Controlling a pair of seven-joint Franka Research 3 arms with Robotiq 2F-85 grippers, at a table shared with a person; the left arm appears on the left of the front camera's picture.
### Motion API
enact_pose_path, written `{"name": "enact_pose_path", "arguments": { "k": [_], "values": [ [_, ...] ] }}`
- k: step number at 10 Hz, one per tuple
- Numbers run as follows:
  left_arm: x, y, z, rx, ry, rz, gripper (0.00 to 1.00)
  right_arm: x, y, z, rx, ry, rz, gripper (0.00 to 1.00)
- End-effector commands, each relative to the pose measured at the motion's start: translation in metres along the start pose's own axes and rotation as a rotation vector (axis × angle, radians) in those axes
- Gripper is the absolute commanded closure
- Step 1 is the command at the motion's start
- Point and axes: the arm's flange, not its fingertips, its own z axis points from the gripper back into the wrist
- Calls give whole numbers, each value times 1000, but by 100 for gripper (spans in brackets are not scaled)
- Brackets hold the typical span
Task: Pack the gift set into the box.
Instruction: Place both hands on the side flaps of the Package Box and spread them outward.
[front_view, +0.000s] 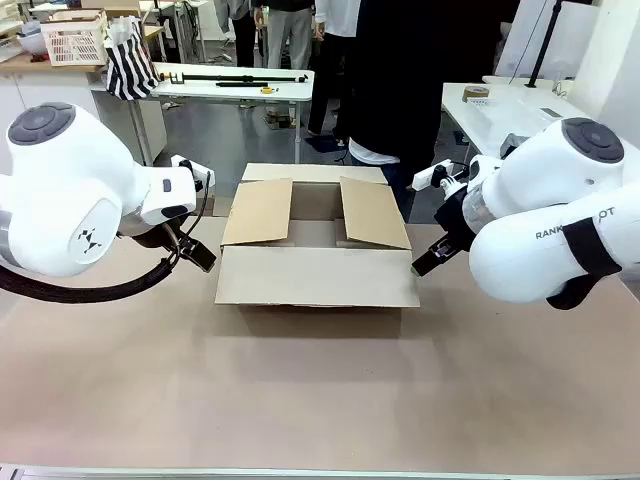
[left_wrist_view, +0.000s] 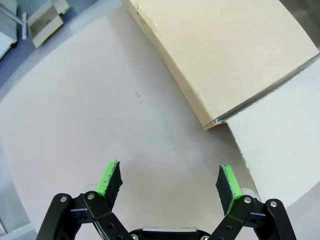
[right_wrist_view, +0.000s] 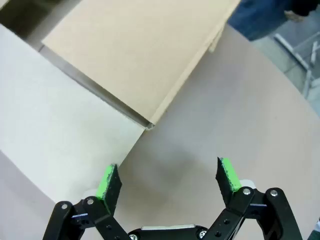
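Tabletop holds box (front_view: 317, 250) between left end effector (front_view: 200, 256) and right end effector (front_view: 428, 260).

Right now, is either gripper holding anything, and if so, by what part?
Nothing is held. The left gripper and the right gripper are both open and empty, each beside the box without touching it.
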Motion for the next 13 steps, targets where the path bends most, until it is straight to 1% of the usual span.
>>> {"name": "enact_pose_path", "arguments": {
  "k": [1, 12, 13],
  "values": [
    [0, 0, 0, 0, 0, 0, 0, 0, 0, 0, 0, 0, 0, 0],
    [0, 0, 0, 0, 0, 0, 0, 0, 0, 0, 0, 0, 0, 0],
    [0, 0, 0, 0, 0, 0, 0, 2, -6, 21, 58, 17, 20, 0]
  ]
}}
